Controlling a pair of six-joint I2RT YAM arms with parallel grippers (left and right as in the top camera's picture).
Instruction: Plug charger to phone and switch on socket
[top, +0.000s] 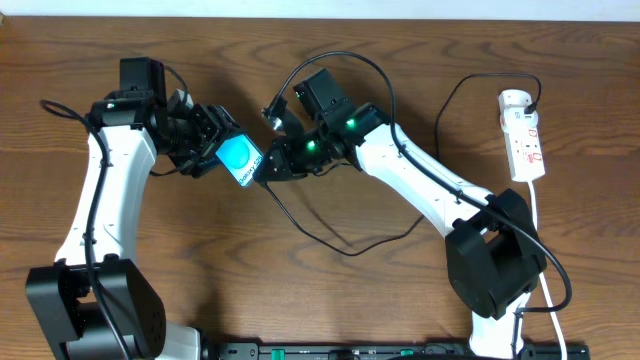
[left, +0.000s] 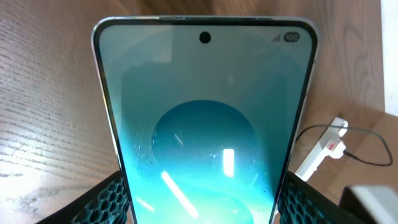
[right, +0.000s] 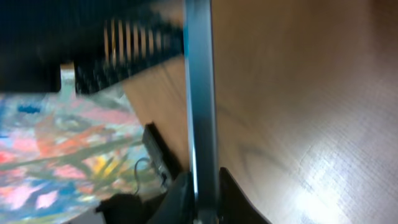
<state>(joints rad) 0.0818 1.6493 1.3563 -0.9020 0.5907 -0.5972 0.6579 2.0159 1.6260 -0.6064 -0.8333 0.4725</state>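
Well, the left tool (top: 212, 148) clamps the phone (top: 239, 158), its screen lit, left of the surface's (top: 300, 300) middle. The right tool (top: 268, 168) sits at the phone's end; I cannot tell its grip. The charger (top: 340, 245) loops off to the socket (top: 524, 140).

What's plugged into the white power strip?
The charger's white plug sits in the power strip near its rounded end. The socket beneath it is covered; switch positions are too small to tell.
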